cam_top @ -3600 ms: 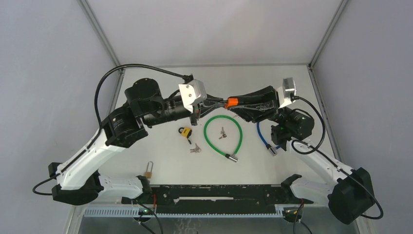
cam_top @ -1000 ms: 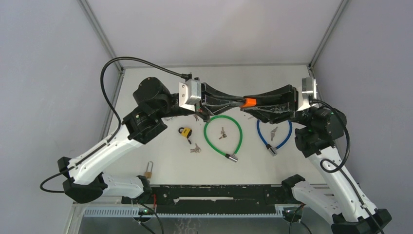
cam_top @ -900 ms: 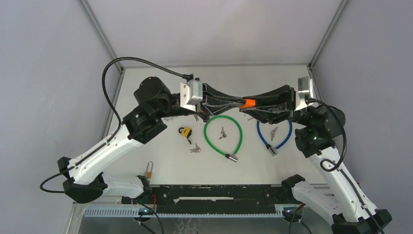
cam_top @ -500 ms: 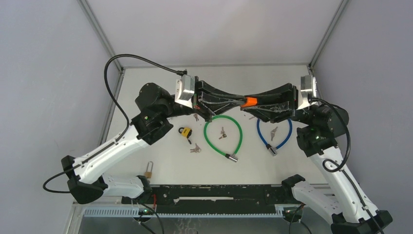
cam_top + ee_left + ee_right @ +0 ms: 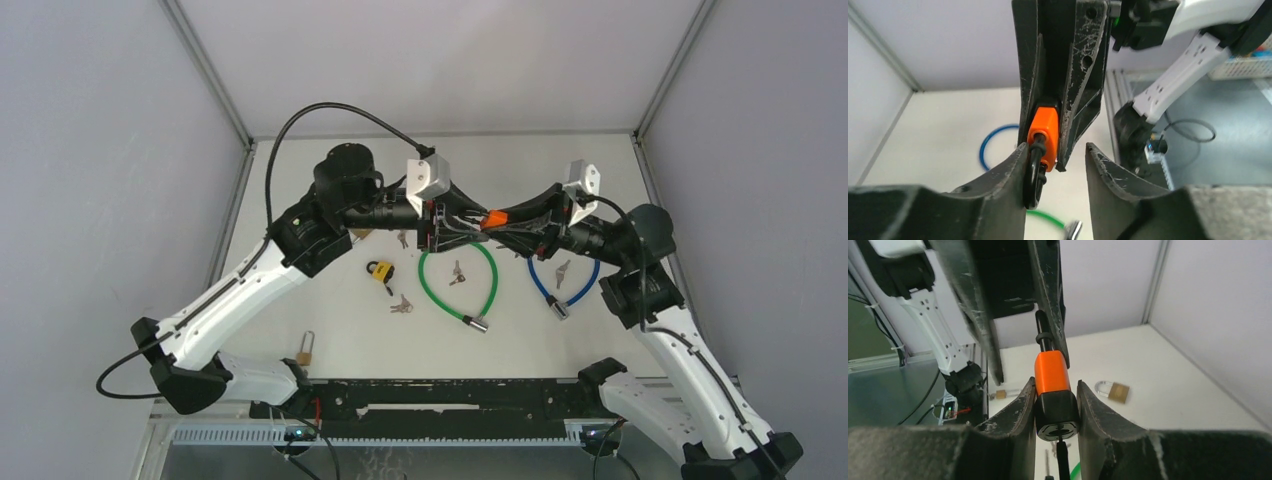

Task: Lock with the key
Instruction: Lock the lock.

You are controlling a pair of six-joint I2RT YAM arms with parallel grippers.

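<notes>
An orange and black padlock (image 5: pixel 493 218) hangs in the air between both arms. My right gripper (image 5: pixel 1055 385) is shut on its black lower body (image 5: pixel 1057 412), the orange part (image 5: pixel 1052 372) sticking out past the fingertips. A dark key (image 5: pixel 1062 460) stands in the keyhole on the black end. My left gripper (image 5: pixel 1055 147) faces it and is open. The lock's black shackle (image 5: pixel 1034 175) lies against the left finger (image 5: pixel 1015 165), while the right finger (image 5: pixel 1098 165) stands apart from it. In the top view the left gripper (image 5: pixel 455 222) meets the lock from the left.
On the table below lie a green cable lock (image 5: pixel 430 285), a blue cable lock (image 5: pixel 538 285), a yellow padlock (image 5: pixel 380 271), a brass padlock (image 5: pixel 306 348) near the front edge, and loose keys (image 5: pixel 401 304). Another brass padlock (image 5: pixel 1113 390) lies further back.
My left gripper has opened; it was shut at the lock's shackle before. Its wrist has turned and moved right. The right gripper has carried the lock slightly left and lower.
</notes>
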